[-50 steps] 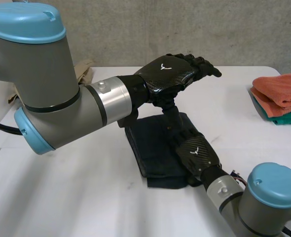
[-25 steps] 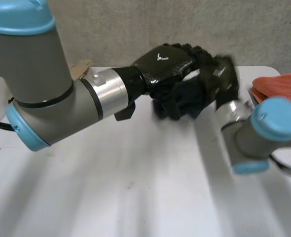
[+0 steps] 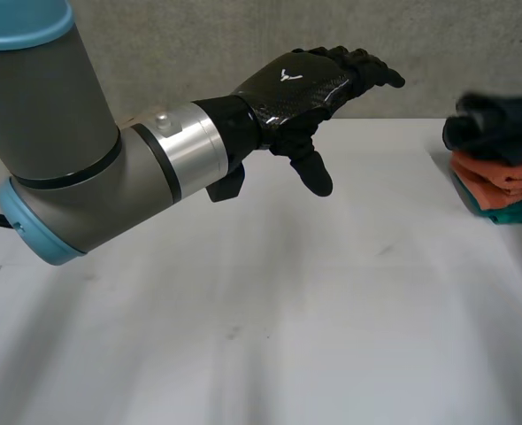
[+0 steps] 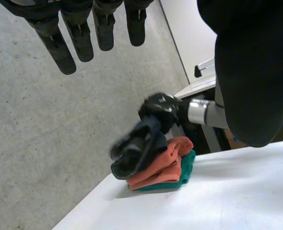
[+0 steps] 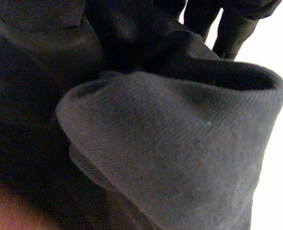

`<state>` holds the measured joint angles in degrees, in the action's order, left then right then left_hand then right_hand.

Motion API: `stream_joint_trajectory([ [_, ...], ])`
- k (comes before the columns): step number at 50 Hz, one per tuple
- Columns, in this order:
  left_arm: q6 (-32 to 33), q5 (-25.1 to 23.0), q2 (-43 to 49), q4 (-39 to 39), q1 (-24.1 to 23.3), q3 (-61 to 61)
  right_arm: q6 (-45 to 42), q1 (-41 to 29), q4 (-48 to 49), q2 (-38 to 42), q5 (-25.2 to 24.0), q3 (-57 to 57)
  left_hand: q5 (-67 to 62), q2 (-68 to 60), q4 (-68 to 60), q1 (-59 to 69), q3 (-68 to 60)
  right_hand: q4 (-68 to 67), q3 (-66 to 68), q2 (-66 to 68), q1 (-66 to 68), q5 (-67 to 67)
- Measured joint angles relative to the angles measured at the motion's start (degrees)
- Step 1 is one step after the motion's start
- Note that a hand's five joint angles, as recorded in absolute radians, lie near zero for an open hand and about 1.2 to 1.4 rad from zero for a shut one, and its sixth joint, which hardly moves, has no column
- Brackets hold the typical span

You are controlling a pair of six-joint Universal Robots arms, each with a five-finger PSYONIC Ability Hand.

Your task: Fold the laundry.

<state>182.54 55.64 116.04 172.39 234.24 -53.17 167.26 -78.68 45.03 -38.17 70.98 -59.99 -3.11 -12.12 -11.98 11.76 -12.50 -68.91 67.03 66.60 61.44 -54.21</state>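
My right hand is shut on a dark folded cloth, held over a stack at the table's far right. In the head view the dark cloth sits on top of an orange towel and a teal towel. In the right wrist view the dark cloth bunches under my right hand's palm, with the fingers curled round its fold. My left hand hangs open above the middle back of the white table, holding nothing.
A grey concrete wall runs behind the table. The towel stack lies close to the table's right back corner. My left arm reaches across the left half of the table.
My right hand closed on the dark cloth at the table's middle and carried it right, onto the orange and teal stack. My left hand stayed raised and open.
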Motion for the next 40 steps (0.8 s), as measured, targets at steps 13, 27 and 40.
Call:
stream_joint_trajectory([
  [13,-0.1,0.0,0.8,0.0,-0.8,-0.1,-5.0,7.9,-2.1,3.4,-9.2,-4.1,0.0,0.0,0.0,0.0,0.0,54.3,-53.2,-53.1,-47.5,44.6],
  [27,-0.1,0.1,-1.5,0.0,-1.7,-1.1,-6.5,6.8,-20.2,-25.0,5.2,-8.4,0.0,0.0,0.0,0.0,0.0,56.3,-54.7,-54.3,-48.2,51.5],
  [40,0.7,16.1,-7.2,3.6,6.2,-1.1,-6.5,-16.3,-15.8,-40.3,-1.1,-23.6,-2.4,-3.1,-3.4,3.6,-2.4,56.3,-54.7,-54.3,-48.2,51.5],
])
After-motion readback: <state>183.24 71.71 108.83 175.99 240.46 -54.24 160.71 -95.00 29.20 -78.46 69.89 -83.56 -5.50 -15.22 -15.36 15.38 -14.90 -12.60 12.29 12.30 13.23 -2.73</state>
